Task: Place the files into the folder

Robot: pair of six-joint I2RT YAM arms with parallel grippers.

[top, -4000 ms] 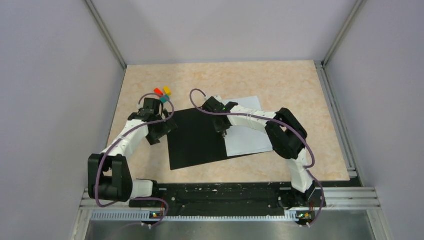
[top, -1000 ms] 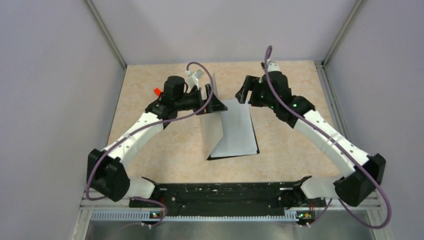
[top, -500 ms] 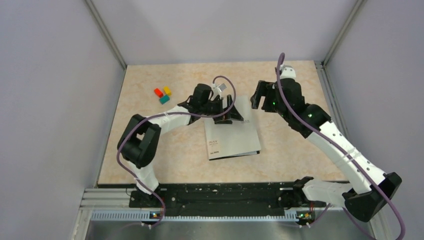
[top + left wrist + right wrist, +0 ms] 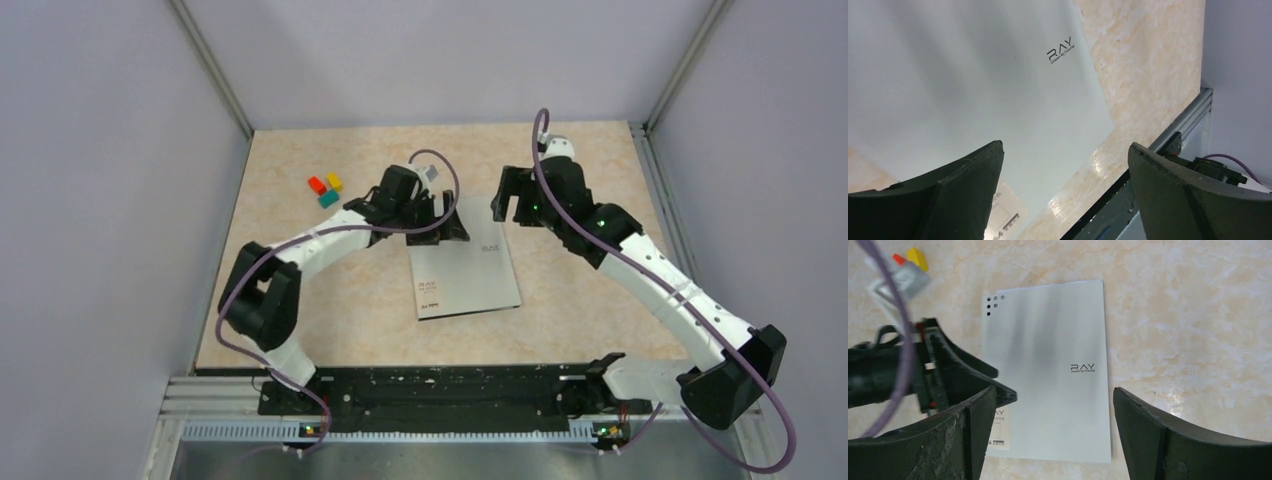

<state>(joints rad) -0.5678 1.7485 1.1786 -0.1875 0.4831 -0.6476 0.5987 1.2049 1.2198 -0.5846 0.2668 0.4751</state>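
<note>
The folder lies shut and flat on the table, grey cover up, with small dark print and dots at one corner. It fills about half of the left wrist view and shows whole in the right wrist view. The files are hidden. My left gripper hovers low over the folder's far left corner, open and holding nothing. My right gripper hangs open above the table just past the folder's far right corner, nothing between its fingers.
Three small coloured blocks sit on the table at the far left of the folder. Grey walls close in the table on three sides. A black and metal rail runs along the near edge.
The folder's cover, standing upright a second ago with a white sheet showing, has dropped flat and shut. The left gripper followed it rightward, then eased back. The right jaws spread wider.
</note>
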